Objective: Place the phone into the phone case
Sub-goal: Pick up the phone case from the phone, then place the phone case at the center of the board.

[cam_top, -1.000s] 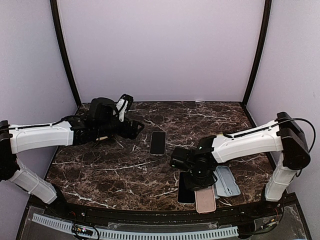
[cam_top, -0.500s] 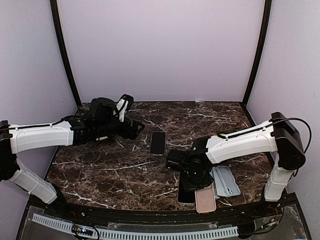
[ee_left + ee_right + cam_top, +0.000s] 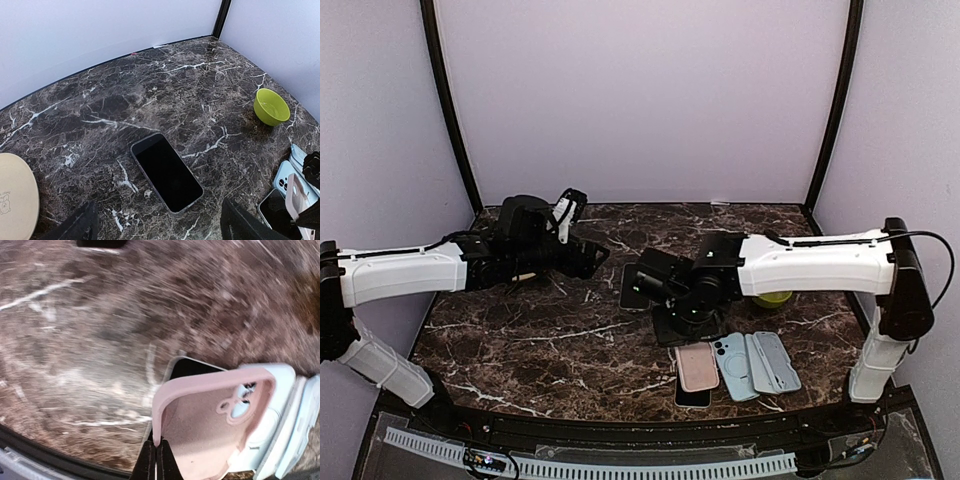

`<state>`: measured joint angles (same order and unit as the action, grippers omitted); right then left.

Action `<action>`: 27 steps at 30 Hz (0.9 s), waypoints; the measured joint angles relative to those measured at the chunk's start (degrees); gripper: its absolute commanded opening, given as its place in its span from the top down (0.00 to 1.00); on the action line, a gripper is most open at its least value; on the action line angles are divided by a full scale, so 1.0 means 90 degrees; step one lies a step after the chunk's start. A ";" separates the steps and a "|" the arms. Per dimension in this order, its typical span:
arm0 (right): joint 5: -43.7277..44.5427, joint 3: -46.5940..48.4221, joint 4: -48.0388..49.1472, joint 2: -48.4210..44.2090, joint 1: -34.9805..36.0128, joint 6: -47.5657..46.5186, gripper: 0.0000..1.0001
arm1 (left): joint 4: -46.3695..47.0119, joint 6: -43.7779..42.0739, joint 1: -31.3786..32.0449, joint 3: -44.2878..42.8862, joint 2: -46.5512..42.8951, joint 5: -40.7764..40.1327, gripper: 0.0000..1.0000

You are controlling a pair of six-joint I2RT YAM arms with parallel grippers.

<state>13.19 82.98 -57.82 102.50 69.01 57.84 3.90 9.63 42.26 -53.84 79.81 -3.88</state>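
A dark phone lies face up on the marble table, between my left gripper's open fingers and a little ahead of them. In the top view that phone is partly behind the right arm, just right of my left gripper. My right gripper is shut on the edge of a pink phone case and holds it tilted over a second dark phone. In the top view the pink case hangs below my right gripper near the front edge.
A light blue case and a grey-blue case lie right of the pink one. A green bowl stands at the right, partly behind the right arm in the top view. A beige disc lies at the left.
My right arm has swung left and away from the front edge, taking the pink case with it, up and left off the case pile. The left arm has not moved.
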 measured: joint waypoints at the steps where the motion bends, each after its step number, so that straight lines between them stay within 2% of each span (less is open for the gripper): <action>1: -0.0061 0.0136 0.0119 0.0029 -0.0005 -0.0104 1.00 | 0.0002 0.0000 0.0000 0.0000 -0.0002 -0.0012 0.14; 6: -0.0566 0.1435 0.0746 0.0860 -0.0114 -0.0605 1.00 | -0.0007 0.0000 0.0000 0.0000 -0.0017 -0.0199 0.13; 10: -0.0792 0.2035 0.1098 0.1525 -0.0250 -0.0835 1.00 | -0.0032 -0.0005 0.0000 0.0000 -0.0068 -0.0393 0.13; 17: -0.0794 0.2314 0.0974 0.2322 -0.0345 -0.0957 1.00 | -0.0044 -0.0024 -0.0019 0.0000 -0.0163 -0.0580 0.13; 25: -0.0797 0.2314 0.1008 0.2611 -0.0335 -0.1018 1.00 | -0.0056 -0.0034 -0.0032 0.0000 -0.0192 -0.0578 0.13; 27: -0.0801 0.2314 0.1056 0.2667 -0.0335 -0.1022 0.91 | -0.0066 -0.0051 -0.0036 0.0000 -0.0192 -0.0573 0.13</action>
<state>5.98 103.81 -48.31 126.50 66.00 48.64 3.31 9.17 41.93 -53.84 78.08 -9.04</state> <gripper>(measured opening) 0.004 0.866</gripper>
